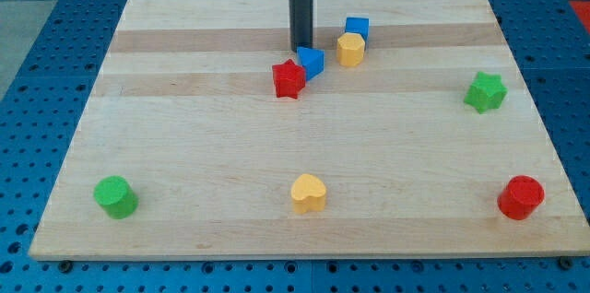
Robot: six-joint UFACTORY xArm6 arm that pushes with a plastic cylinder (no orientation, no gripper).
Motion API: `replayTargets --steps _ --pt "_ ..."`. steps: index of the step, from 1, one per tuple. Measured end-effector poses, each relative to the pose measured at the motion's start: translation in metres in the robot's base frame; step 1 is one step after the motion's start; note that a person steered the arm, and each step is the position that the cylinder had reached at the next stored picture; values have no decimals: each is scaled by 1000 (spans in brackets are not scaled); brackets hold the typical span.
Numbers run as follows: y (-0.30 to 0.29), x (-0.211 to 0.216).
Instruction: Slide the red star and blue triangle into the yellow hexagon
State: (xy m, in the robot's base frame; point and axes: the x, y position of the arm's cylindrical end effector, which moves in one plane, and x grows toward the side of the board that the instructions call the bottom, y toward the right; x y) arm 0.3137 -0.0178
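My tip (301,49): bare rod, no jaws to spread or pinch. Sits just above-left of small blue triangle block (312,61), clear of red star block (289,79). Small yellow hexagon block (350,49) near, view's right. Step: lining up to push. Next: drive pair rightward, probably from left side.

The arm ends in a straight, smooth, dark grey rod, round in section, under a black-and-white mount; my tip (301,50) looks blunt.
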Motion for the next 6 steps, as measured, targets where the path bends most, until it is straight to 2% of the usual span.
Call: replayTargets --steps 4,5,6 --pt "-51 25" --pt "-52 41" --pt "-52 85"
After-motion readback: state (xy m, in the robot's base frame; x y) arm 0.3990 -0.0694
